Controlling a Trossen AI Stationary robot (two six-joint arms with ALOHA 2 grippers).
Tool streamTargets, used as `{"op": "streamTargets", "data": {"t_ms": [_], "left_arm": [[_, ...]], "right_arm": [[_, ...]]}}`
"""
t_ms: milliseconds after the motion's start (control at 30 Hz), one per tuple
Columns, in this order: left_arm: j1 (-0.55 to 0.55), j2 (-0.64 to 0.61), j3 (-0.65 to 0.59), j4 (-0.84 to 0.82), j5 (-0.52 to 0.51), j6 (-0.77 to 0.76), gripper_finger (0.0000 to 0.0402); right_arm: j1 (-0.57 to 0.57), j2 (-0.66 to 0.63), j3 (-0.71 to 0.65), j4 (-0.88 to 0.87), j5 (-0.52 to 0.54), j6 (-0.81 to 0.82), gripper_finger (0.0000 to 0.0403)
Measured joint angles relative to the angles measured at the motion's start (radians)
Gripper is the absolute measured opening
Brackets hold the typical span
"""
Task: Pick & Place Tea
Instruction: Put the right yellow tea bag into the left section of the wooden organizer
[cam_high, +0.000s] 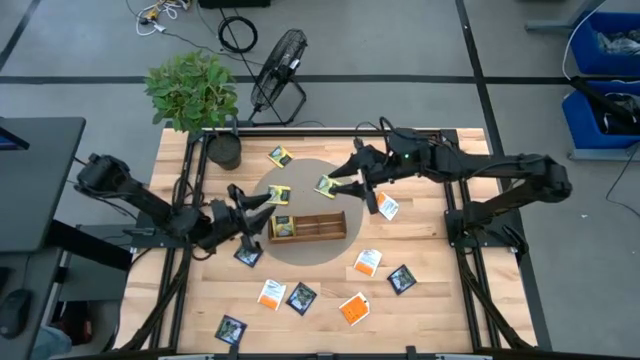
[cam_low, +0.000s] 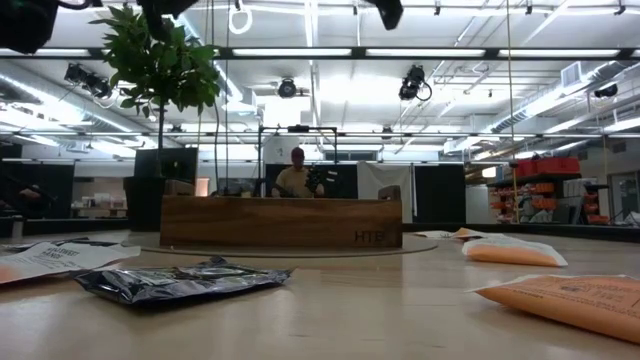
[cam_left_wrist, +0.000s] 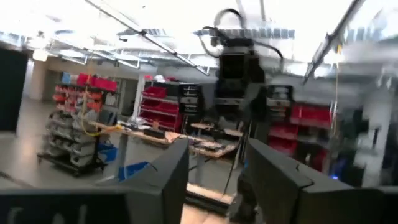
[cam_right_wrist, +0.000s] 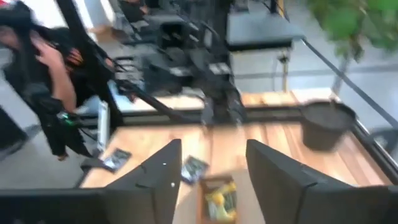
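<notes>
The tea lies as flat sachets about the table: yellow-green ones (cam_high: 281, 156) (cam_high: 279, 195) (cam_high: 326, 186), orange-and-white ones (cam_high: 368, 262) (cam_high: 388, 207) and dark navy ones (cam_high: 248, 254) (cam_high: 401, 279). One yellow-green sachet (cam_high: 283, 228) lies in the left end of the long wooden tray (cam_high: 318, 226). My left gripper (cam_high: 264, 198) hovers open just left of the tray, nothing between its fingers (cam_left_wrist: 214, 180). My right gripper (cam_high: 343, 180) is open above the table behind the tray; its wrist view looks down past the open fingers (cam_right_wrist: 208, 180) at the sachet in the tray (cam_right_wrist: 219, 199).
A potted plant (cam_high: 222, 148) stands at the table's far left corner, and a fan (cam_high: 278, 62) is on the floor beyond. More sachets are scattered along the near half (cam_high: 301, 297) (cam_high: 354, 308) (cam_high: 231, 329). A person (cam_low: 296, 176) sits in the room behind the tray.
</notes>
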Motion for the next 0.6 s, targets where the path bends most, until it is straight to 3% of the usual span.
{"op": "streamTargets", "data": {"t_ms": [167, 400, 600], "left_arm": [[-0.019, -0.003, 0.0, -0.176, -0.151, -0.02, 0.0196], [-0.055, -0.002, 0.0, -0.366, -0.145, -0.119, 0.0195], [-0.061, -0.002, 0.0, -0.396, -0.144, -0.119, 0.0191]], "right_arm": [[-0.002, -0.005, 0.0, -0.219, 0.149, -0.028, 0.022], [0.004, -0.003, 0.0, -0.681, 0.249, 0.052, 0.0228], [0.059, -0.003, -0.043, -0.842, 0.275, 0.167, 0.0223]]}}
